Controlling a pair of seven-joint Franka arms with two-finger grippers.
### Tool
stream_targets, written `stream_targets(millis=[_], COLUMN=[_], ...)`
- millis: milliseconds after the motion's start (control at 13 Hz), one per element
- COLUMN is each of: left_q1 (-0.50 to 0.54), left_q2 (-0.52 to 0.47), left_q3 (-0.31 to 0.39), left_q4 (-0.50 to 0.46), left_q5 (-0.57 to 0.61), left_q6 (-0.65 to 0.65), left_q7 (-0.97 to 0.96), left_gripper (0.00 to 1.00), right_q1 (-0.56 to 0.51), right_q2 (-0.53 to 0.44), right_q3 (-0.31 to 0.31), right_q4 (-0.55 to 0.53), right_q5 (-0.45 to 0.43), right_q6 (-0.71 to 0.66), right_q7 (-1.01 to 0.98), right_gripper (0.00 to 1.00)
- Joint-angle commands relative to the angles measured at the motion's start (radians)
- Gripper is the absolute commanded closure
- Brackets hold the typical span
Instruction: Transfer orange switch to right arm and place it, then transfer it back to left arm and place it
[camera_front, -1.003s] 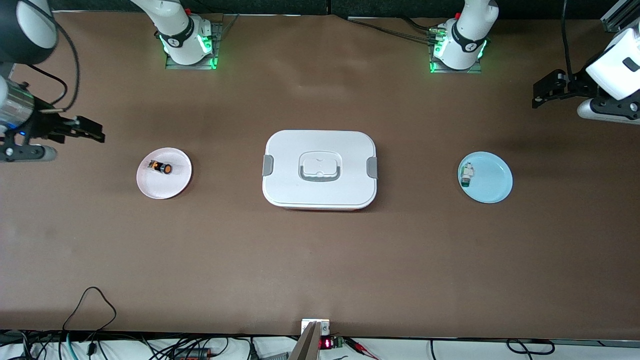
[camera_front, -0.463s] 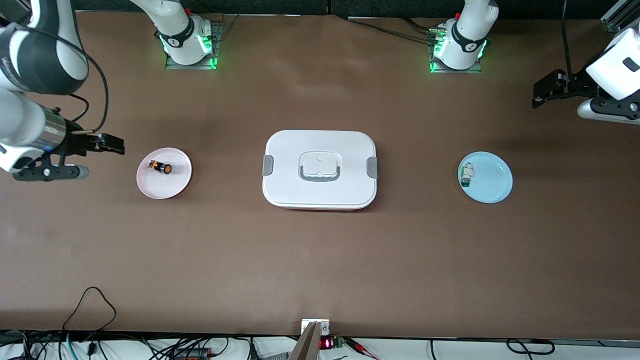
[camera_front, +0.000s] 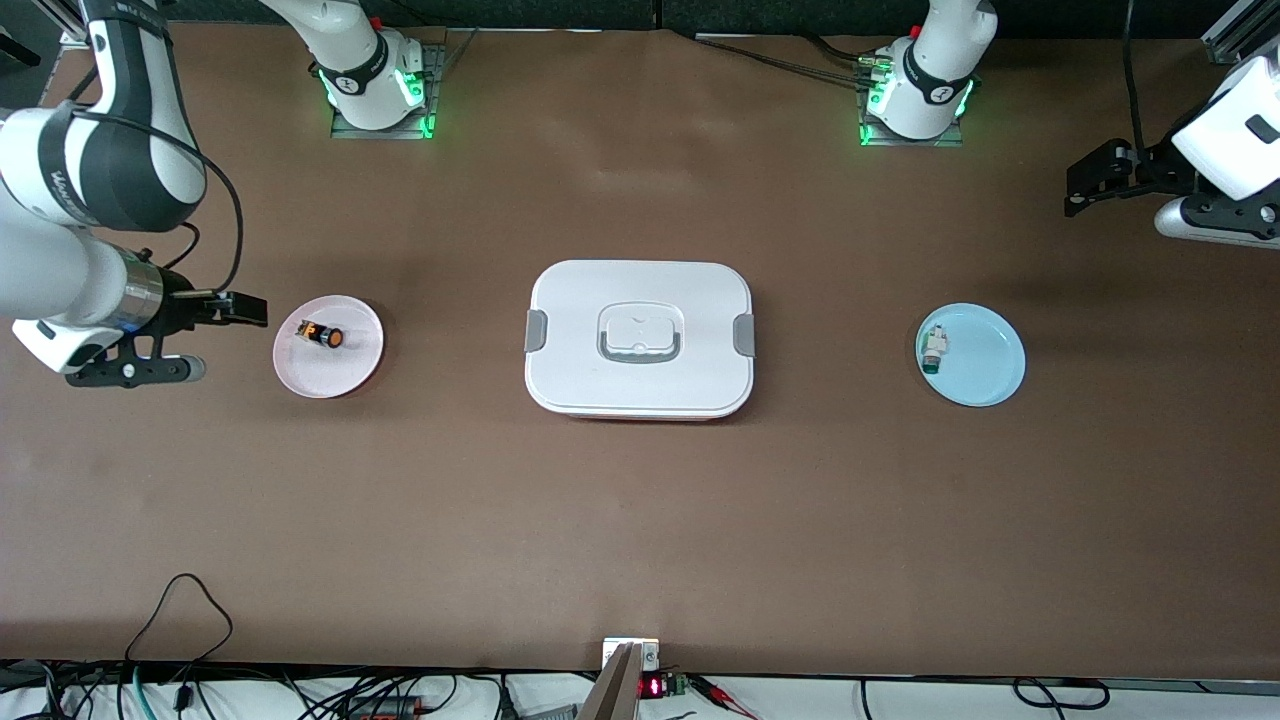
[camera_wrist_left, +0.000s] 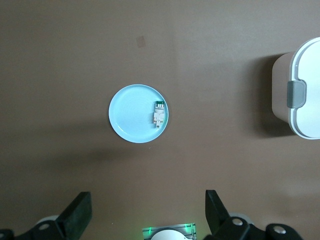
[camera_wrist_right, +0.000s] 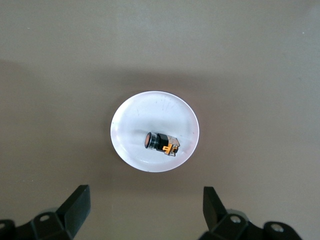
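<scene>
While the small black orange-capped switch (camera_front: 321, 335) lies on its side on the round pink plate (camera_front: 350, 375), we see the right gripper (camera_front: 245, 308) hanging just beside that plate, fingers wide and empty. Midtable sits the white lidded box (camera_front: 640, 290); the left gripper (camera_front: 1085, 185) waits spread, holding nothing.

The right wrist view looks straight down on a round white plate (camera_wrist_right: 154, 131) that lies on the brown table (camera_wrist_right: 260, 60). The orange switch (camera_wrist_right: 161, 142) lies on its side on the plate, a little off the middle. Its round orange cap points to one side and its orange marks are at the opposite end. The right gripper (camera_wrist_right: 145, 205) is above the table just beside the plate, with its two black fingers (camera_wrist_right: 76, 204) wide apart and holding nothing.
</scene>
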Motion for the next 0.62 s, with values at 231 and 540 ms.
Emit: stream_targets(millis=[231,540], left_q1=[0.003,0.002], left_q2=[-0.007,-0.007], left_q3=[-0.003,-0.005], left_q4=[0.003,0.003], left_q5=[0.018,0.018], left_q6=[-0.012,-0.012], left_q7=[-0.003,-0.003], left_gripper=[0.00,0.00], right_q1=[0.005,-0.014], right_q2=[0.005,0.008], right_q3=[0.000,0.000], right_q4=[-0.196,-0.334], right_q5=[-0.006,-0.003], right_q6=[0.235,0.421], right_q7=[0.008,0.009], right_gripper=[0.00,0.00])
